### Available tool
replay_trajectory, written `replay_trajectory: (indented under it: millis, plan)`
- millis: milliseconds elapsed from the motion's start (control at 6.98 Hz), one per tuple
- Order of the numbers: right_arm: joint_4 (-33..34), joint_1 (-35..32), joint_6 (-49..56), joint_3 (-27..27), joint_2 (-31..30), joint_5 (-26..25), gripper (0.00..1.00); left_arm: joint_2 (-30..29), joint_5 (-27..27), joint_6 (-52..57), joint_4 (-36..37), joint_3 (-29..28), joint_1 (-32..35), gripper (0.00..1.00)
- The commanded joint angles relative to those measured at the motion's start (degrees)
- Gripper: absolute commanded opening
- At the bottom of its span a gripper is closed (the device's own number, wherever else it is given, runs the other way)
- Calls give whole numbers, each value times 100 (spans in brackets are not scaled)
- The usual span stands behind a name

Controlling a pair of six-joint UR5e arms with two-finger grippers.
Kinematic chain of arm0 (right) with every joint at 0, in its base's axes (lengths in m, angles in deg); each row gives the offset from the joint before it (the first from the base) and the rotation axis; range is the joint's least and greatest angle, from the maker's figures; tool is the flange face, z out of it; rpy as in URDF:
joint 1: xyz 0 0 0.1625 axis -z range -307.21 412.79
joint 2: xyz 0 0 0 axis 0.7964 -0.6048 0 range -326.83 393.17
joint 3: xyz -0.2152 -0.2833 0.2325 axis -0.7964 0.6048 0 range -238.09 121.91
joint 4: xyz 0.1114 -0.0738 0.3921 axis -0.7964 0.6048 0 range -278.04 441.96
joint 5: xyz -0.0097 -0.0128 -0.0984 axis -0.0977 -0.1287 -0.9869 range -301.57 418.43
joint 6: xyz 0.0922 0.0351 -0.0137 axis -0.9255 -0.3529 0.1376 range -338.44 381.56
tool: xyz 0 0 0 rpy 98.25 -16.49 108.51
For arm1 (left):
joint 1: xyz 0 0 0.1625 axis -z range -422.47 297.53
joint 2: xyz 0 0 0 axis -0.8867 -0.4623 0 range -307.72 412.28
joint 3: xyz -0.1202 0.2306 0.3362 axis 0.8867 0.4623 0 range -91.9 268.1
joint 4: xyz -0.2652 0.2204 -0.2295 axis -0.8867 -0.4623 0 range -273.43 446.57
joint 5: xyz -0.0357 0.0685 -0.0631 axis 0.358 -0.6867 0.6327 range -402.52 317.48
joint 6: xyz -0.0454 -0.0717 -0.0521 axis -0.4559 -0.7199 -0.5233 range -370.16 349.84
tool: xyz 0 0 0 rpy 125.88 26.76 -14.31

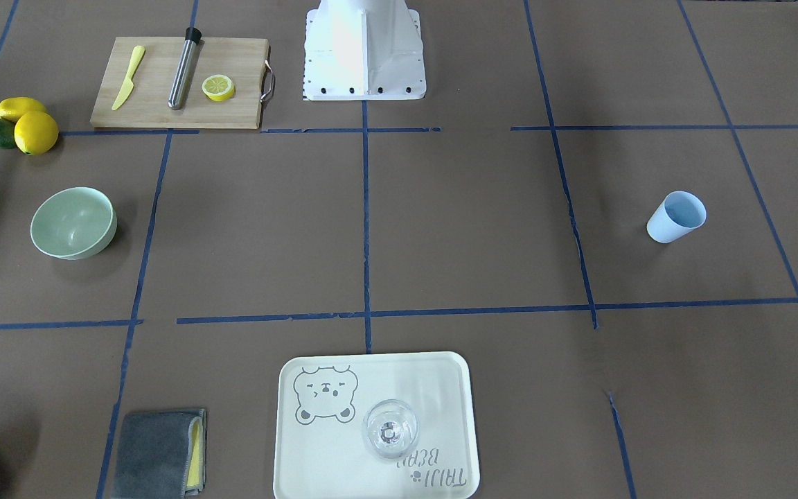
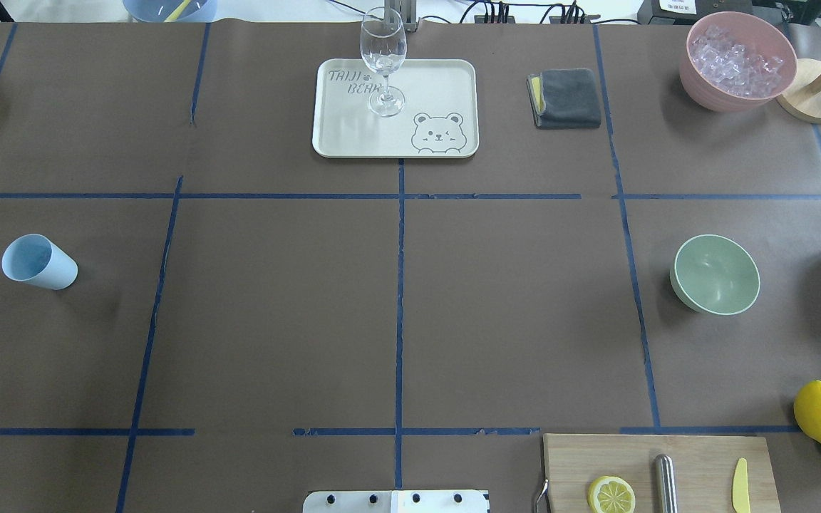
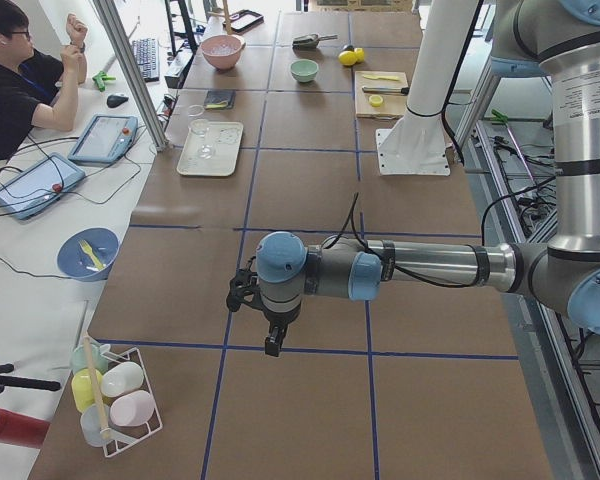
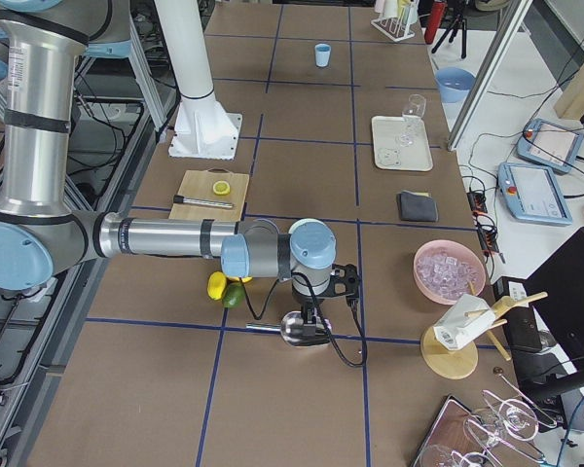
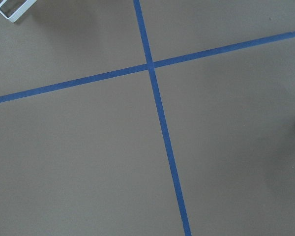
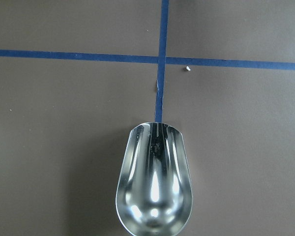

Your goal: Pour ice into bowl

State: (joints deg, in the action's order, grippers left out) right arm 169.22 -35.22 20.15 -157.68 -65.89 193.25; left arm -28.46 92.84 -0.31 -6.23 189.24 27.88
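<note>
The mint-green bowl [image 2: 715, 274] stands upright on my right side of the table and also shows in the front view [image 1: 73, 223]. I see nothing in it. The light blue cup [image 2: 38, 261] stands far off on my left side; I see no ice cubes in it. My left gripper [image 3: 271, 347] hangs low over bare table beyond the cup; I cannot tell if it is open or shut. My right gripper [image 4: 310, 316] is just over a metal scoop [image 6: 155, 187] beyond the bowl; I cannot tell if it is open or shut.
A pink container [image 2: 738, 60] of crushed ice stands at the far right. A cream tray [image 2: 353, 135] bears a wine glass [image 2: 383, 64]. A grey cloth [image 2: 566, 98] lies beside it. A cutting board [image 2: 695, 456] and lemons [image 2: 820, 412] are near right.
</note>
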Motion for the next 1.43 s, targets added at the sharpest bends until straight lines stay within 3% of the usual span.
replay_trajectory:
  millis: [0,287,573,1003,1147,1290]
  plan:
    - [-7,3,0,-17,9,0,100,-3,-1,-1,-2,-6,0,100]
    - [-189,221,-70,-228,166,-9,100,23,-1,-1,-19,11,0,100]
    - [-1180,223,-114,-290,264,-18,100,-11,-1,-1,-28,11,0,100]
    - [-1307,301,-711,-255,501,219,100,-20,-1,-1,-28,11,9,100]
    - [-1473,624,-738,-368,545,202,100,-12,-1,-1,-28,37,9,100]
    - [-2049,958,-773,-360,528,159,100,-3,-1,-1,-28,46,18,100]
